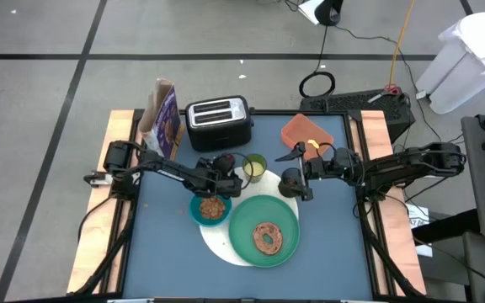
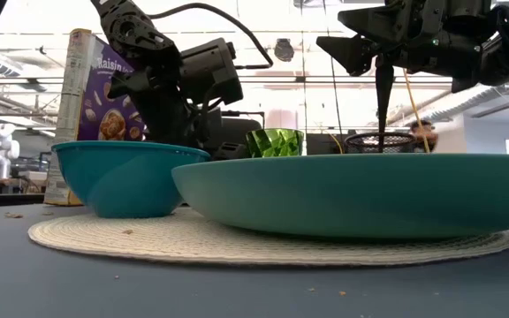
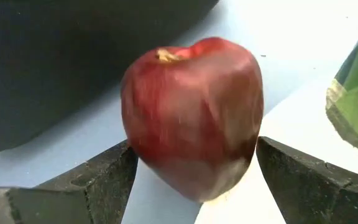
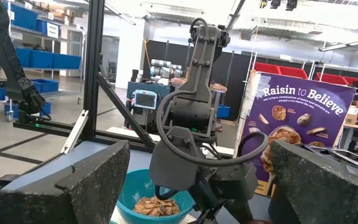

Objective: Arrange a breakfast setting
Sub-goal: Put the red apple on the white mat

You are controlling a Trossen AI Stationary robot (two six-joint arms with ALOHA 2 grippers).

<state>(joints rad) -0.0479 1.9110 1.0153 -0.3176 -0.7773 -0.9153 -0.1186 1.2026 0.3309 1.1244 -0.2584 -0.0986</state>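
Observation:
A dark-red fruit (image 3: 191, 112) sits between the fingers of my left gripper (image 1: 222, 168), just beyond the blue bowl (image 1: 211, 208), which holds cereal. A brown bagel (image 1: 267, 238) lies on the large green plate (image 1: 241, 231). Plate and bowl rest on the white round disc (image 1: 219, 244). The lime cup (image 1: 254, 166) stands to the right of the fruit. My right gripper (image 1: 301, 174) is open and level, beside and above the small black cup (image 1: 290, 180). The spoon is out of view. My left gripper has the fruit's two opposite sides between its two fingers (image 3: 114, 177), which meet its lower half (image 3: 143, 163). The fruit is tilted, its stem end (image 3: 164, 56) pointing away from the gripper. I cannot tell whether it is lifted clear of the table.
A black toaster (image 1: 218, 122) and a purple cereal box (image 1: 162, 118) stand at the far edge. An orange tray (image 1: 307, 132) lies at the far right. The near part of the blue table (image 1: 167, 269) is bare.

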